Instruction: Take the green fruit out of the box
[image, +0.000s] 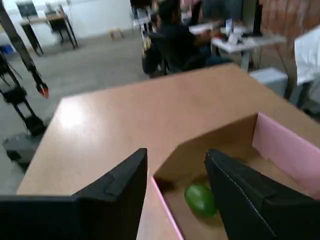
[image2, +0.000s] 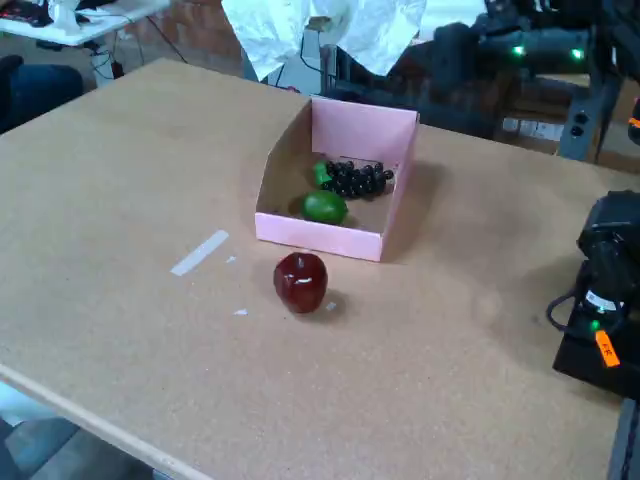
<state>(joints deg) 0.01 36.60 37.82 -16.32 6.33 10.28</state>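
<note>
The green fruit (image: 201, 199) (image2: 324, 207) is a glossy oval lying on the brown floor of the pink box (image: 285, 145) (image2: 365, 130), close to the box's low front wall. In the wrist view my gripper (image: 176, 155) hangs above the box, open, its two black fingers spread wide with nothing between them. The fruit shows just inside the right finger (image: 240, 190), lower down and apart from it. I cannot make out the gripper in the fixed view.
Black grapes (image2: 358, 178) lie in the box behind the fruit. A dark-red apple (image2: 301, 281) stands on the table in front of the box, and a white tape strip (image2: 199, 252) lies to its left. A black base unit (image2: 605, 290) sits at the right edge. A person (image: 175, 35) sits beyond the table.
</note>
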